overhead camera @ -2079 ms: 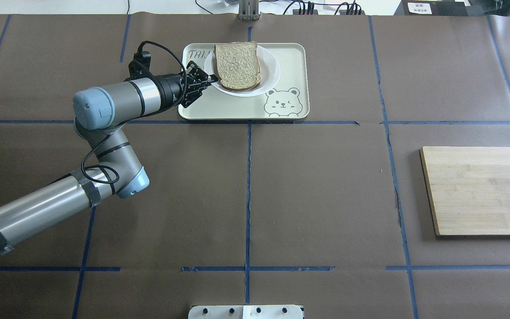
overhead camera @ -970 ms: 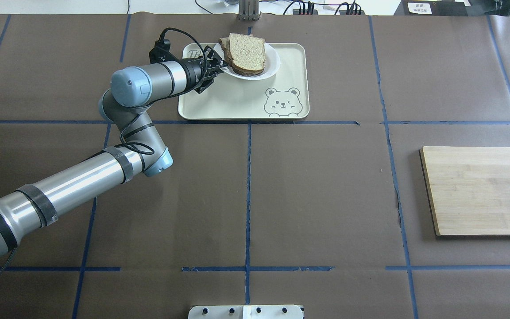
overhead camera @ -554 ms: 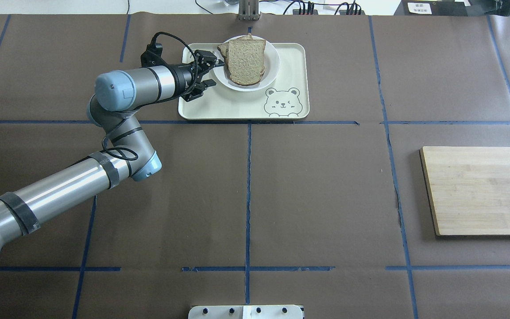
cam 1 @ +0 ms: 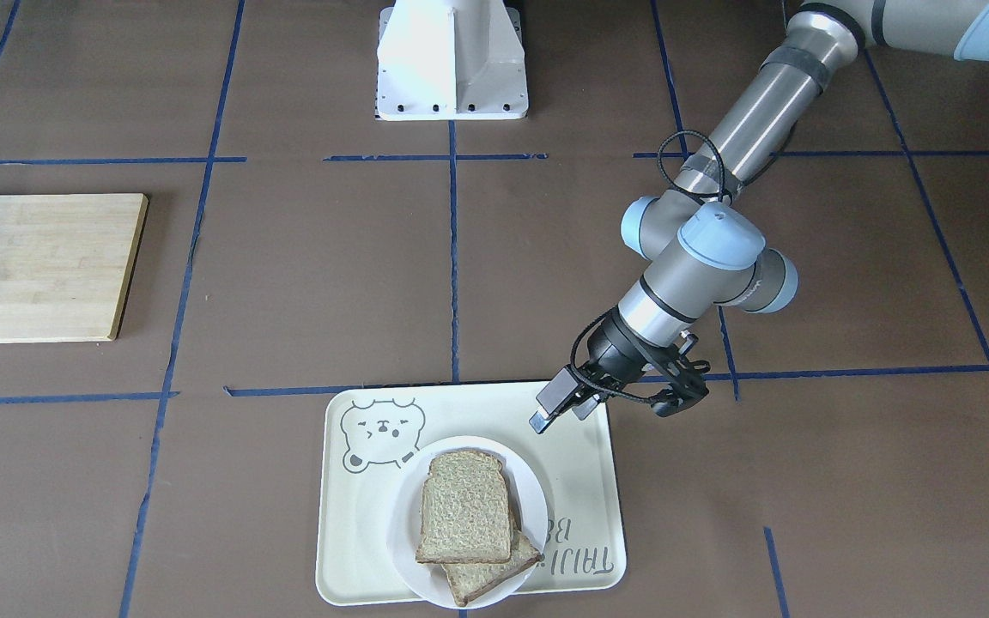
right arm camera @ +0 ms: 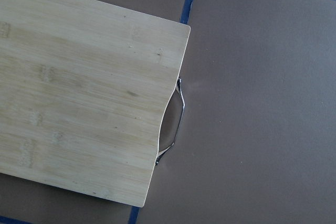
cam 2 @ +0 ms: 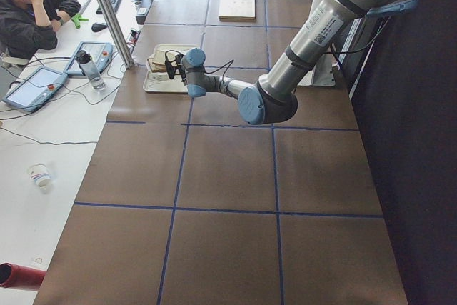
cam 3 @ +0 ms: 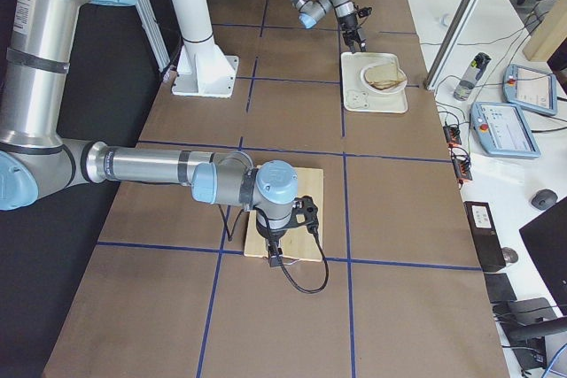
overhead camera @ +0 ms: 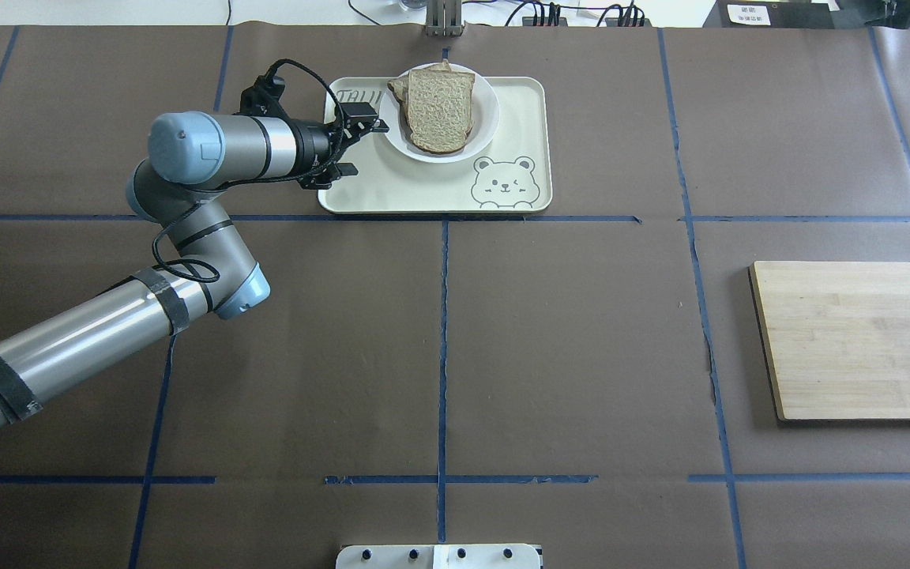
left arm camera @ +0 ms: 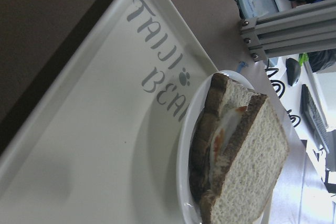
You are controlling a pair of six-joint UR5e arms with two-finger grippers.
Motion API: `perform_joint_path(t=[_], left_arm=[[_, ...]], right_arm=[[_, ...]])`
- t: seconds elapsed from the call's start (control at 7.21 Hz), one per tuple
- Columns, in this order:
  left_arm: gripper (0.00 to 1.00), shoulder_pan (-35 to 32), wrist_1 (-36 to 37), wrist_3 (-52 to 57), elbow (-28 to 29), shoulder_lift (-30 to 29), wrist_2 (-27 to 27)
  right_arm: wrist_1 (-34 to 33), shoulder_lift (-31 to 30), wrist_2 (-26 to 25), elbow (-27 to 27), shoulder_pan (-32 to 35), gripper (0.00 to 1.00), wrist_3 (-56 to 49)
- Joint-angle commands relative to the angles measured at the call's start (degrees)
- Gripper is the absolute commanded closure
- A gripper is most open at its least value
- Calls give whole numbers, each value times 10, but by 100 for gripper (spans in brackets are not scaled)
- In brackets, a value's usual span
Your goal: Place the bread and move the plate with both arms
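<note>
The bread lies on top of a second slice on the small white plate, on the far part of the bear tray. The plate sticks a little over the tray's far edge. In the left wrist view the bread covers a slice with egg white and red sauce. My left gripper is open and empty, just left of the plate and apart from it, over the tray; it also shows in the front-facing view. My right gripper hangs over the wooden board; I cannot tell whether it is open or shut.
A wooden cutting board with a metal handle lies at the right side of the table. The white base block stands at the robot's edge. An operator sits beyond the table's far side, by tablets and a bottle.
The left gripper held the plate's rim, lifted and tilted it, set it down further back on the tray, opened, and has now drawn back to the left.
</note>
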Motion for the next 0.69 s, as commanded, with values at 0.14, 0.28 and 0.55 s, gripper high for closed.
perform_joint_path(t=[0.14, 0.28, 0.55], left_arm=[[0, -20, 275, 252, -171, 65, -26], [0, -31, 349, 341, -216, 88, -26], [0, -64, 479, 530, -312, 146, -27]], right_arm=[[0, -1, 0, 0, 0, 0, -1], [0, 0, 0, -1, 0, 0, 0], [0, 0, 0, -1, 0, 0, -1]])
